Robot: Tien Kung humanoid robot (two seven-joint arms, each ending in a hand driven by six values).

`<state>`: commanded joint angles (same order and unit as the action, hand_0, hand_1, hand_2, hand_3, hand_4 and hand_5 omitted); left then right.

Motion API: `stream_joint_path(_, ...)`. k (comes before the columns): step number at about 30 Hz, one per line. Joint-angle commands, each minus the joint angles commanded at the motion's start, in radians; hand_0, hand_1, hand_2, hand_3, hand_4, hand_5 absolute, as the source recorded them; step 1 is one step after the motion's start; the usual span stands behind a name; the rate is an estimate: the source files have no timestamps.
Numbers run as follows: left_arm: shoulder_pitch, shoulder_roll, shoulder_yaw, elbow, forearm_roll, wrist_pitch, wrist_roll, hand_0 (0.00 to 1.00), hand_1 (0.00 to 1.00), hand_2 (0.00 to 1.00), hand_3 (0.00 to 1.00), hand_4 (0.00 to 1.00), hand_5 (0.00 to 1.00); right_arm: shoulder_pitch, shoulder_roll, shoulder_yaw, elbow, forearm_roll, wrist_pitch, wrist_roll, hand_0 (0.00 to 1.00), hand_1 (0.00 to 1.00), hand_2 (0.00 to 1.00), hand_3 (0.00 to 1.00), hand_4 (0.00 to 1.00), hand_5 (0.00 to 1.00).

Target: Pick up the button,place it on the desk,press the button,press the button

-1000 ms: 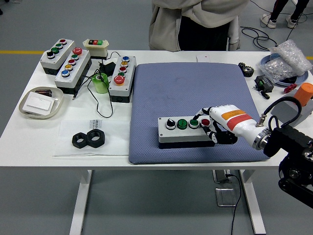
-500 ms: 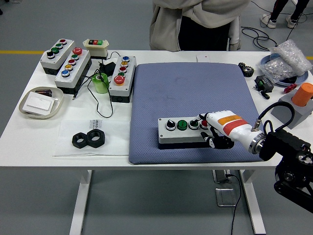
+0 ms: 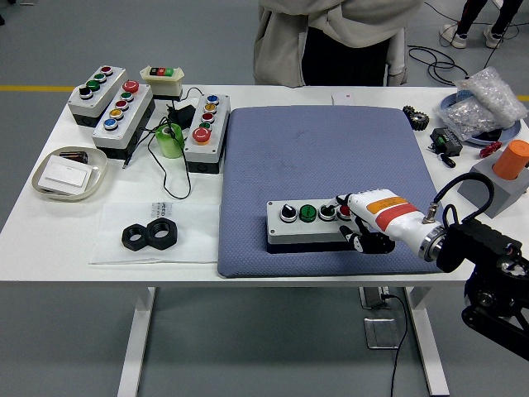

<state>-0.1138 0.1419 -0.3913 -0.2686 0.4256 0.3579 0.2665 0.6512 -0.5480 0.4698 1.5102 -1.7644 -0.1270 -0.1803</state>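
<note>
A grey button box [image 3: 302, 225] with a black knob, two green buttons and a red button lies on the blue mat [image 3: 326, 161] near its front edge. My right hand [image 3: 357, 223] rests on the box's right end. Its fingers [image 3: 342, 204] are curled over the red button [image 3: 344, 211], which is partly hidden. The hand holds nothing. My left arm is out of view.
Three more button boxes [image 3: 207, 128] and a small switch [image 3: 162, 76] stand at the back left. A tray [image 3: 69, 174], black nuts [image 3: 150, 235] and green tape [image 3: 171, 141] lie left. Parts and an orange-topped unit [image 3: 512, 161] sit right. A person [image 3: 331, 37] stands behind.
My right hand has moved left and down onto the box's right end, covering the red button. In the last half second it barely shifted.
</note>
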Motion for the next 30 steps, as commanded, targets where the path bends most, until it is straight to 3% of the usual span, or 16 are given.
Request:
stream_joint_path(11, 0.003, 0.0, -0.005, 0.0, 0.009, -0.001, 0.003, 0.738, 0.775, 0.846, 0.762, 0.528, 0.998, -0.024, -0.025, 0.093, 0.06, 0.005, -0.048, 0.014, 0.112, 0.002, 0.059, 0.707, 0.509, 0.002)
stream_joint_path(12, 0.004, 0.0, -0.005, 0.0, 0.01, -0.001, 0.003, 0.738, 0.775, 0.847, 0.762, 0.528, 0.998, -0.027, -0.027, 0.104, 0.065, 0.01, -0.057, 0.016, 0.189, 0.002, 0.092, 0.754, 0.631, 0.002)
stream_joint_path(17, 0.005, 0.0, -0.006, 0.0, 0.011, -0.001, 0.003, 0.738, 0.775, 0.847, 0.762, 0.528, 0.998, -0.069, -0.041, 0.202, 0.072, 0.167, -0.179, 0.071, 0.189, 0.002, 0.092, 0.754, 0.631, 0.002)
stream_joint_path(18, 0.006, 0.0, -0.005, 0.0, 0.011, -0.001, 0.003, 0.738, 0.775, 0.847, 0.762, 0.529, 0.998, -0.083, -0.043, 0.235, 0.069, 0.206, -0.206, 0.094, 0.545, 0.417, 0.504, 0.93, 0.589, 0.002)
stream_joint_path(23, 0.006, 0.0, -0.005, 0.001, 0.011, -0.001, 0.003, 0.738, 0.775, 0.847, 0.762, 0.529, 0.998, -0.123, -0.049, 0.358, 0.066, 0.421, -0.246, 0.173, 0.545, 0.417, 0.504, 0.93, 0.589, 0.002)
stream_joint_path(24, 0.006, 0.0, -0.005, 0.001, 0.011, 0.0, 0.003, 0.738, 0.774, 0.847, 0.762, 0.529, 0.998, -0.128, -0.05, 0.38, 0.064, 0.46, -0.253, 0.19, 0.881, 0.755, 0.829, 0.941, 0.616, 0.076)
stream_joint_path(29, 0.008, -0.001, -0.009, 0.002, 0.016, -0.001, 0.005, 0.738, 0.774, 0.847, 0.762, 0.529, 0.998, -0.147, -0.041, 0.463, 0.013, 0.674, -0.299, 0.254, 0.881, 0.755, 0.829, 0.941, 0.616, 0.076)
stream_joint_path(30, 0.009, -0.001, -0.01, 0.002, 0.018, -0.001, 0.005, 0.738, 0.775, 0.847, 0.762, 0.528, 0.998, -0.151, -0.04, 0.477, -0.004, 0.713, -0.309, 0.264, 0.908, 0.8, 0.89, 0.923, 0.633, 0.17)
